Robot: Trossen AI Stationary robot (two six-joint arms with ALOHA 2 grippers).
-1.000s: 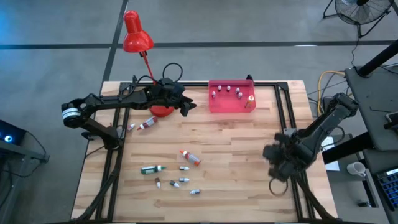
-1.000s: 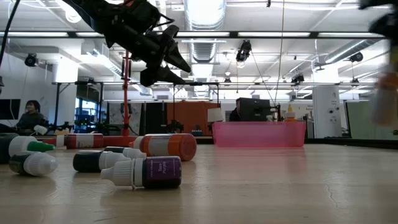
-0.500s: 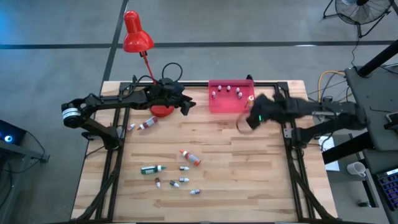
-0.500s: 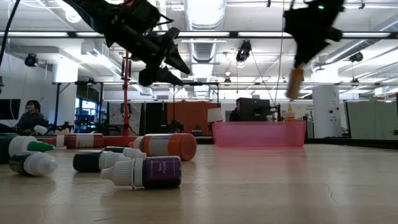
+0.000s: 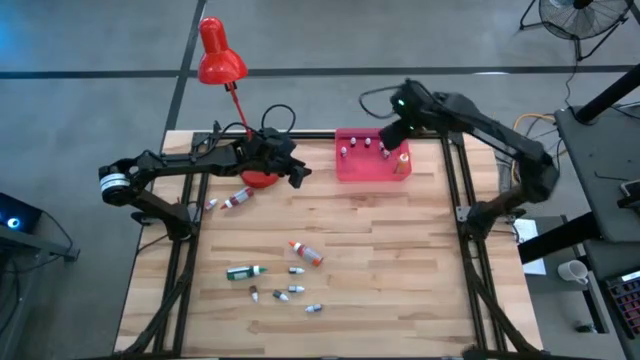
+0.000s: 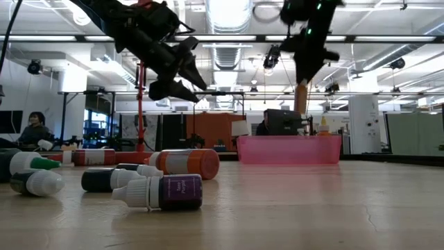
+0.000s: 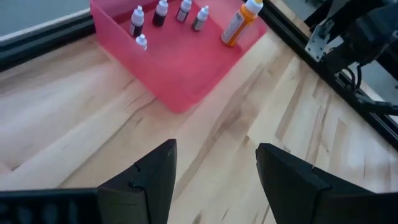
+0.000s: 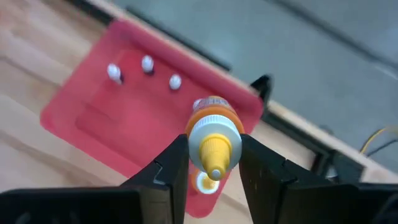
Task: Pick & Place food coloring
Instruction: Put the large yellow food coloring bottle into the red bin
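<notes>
No text could be read anywhere. The purple bottle (image 6: 173, 192) lying nearest in the low view carried a pale printed label, but the lettering was too small and blurred to make out. The bottles standing in the pink tray (image 7: 186, 87) and the orange bottle (image 8: 213, 134) showed no legible print either.

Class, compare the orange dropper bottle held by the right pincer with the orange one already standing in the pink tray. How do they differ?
The yellow-capped orange dropper bottle is clamped in the right pincer, in the air above the pink rectangular tray; the orange bottle in the tray stands free on the tray floor, ungripped. Both share an orange body and a pointed yellow cap.
</notes>
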